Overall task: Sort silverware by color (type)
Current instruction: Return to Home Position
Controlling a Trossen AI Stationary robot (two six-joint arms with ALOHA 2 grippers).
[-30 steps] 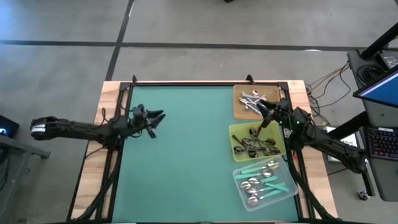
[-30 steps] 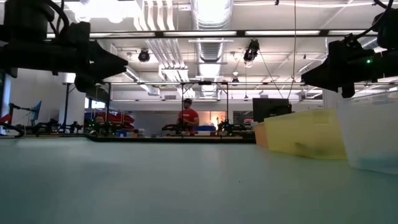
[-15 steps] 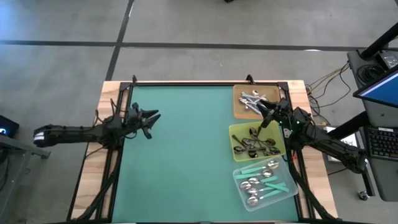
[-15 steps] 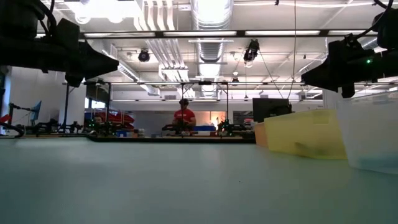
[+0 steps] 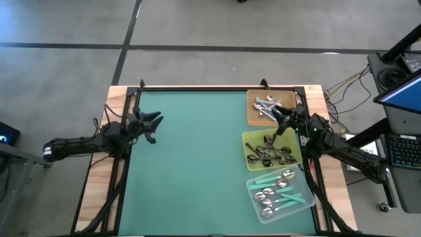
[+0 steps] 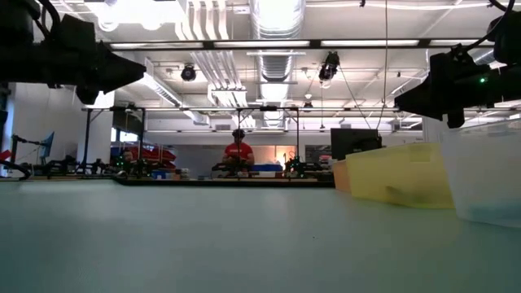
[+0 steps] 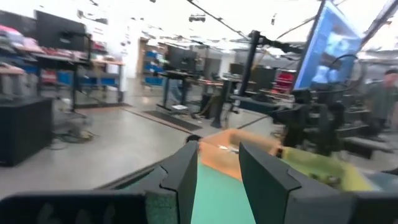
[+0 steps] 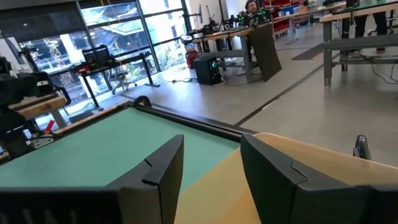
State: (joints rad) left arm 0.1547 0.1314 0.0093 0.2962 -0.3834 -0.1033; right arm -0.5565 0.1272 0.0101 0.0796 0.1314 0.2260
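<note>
- Here, at the left edge of the green table [image 5: 197,164], the left gripper [image 5: 152,127] hangs in the air with nothing in it.
- Its two fingers [image 7: 183,174] are apart, with a clear gap between them in the left wrist view.
- In the low view this gripper [image 6: 122,72] is high up, well above the table top.
- Far behind the table, a person in a red shirt [image 6: 238,153] stands in the room.
- All the spoons lie in three trays in a row along the right edge of the table.
- The orange tray [image 5: 252,115] is at the far right corner and holds the shiny silver spoons [image 5: 266,106].
- The yellow tray [image 5: 247,157] is in the middle of the row and holds the black spoons [image 5: 268,153].
- The clear bin [image 5: 252,199] is near the near right corner and holds the spoons with teal handles [image 5: 276,192].
- The right gripper [image 5: 281,122] hangs over the spot where the orange tray and the yellow tray meet.
- Its fingers [image 8: 158,168] are apart too, and they hold nothing.
- In the low view it [image 6: 411,96] is up above the yellow tray [image 6: 399,175], not touching it.
</note>
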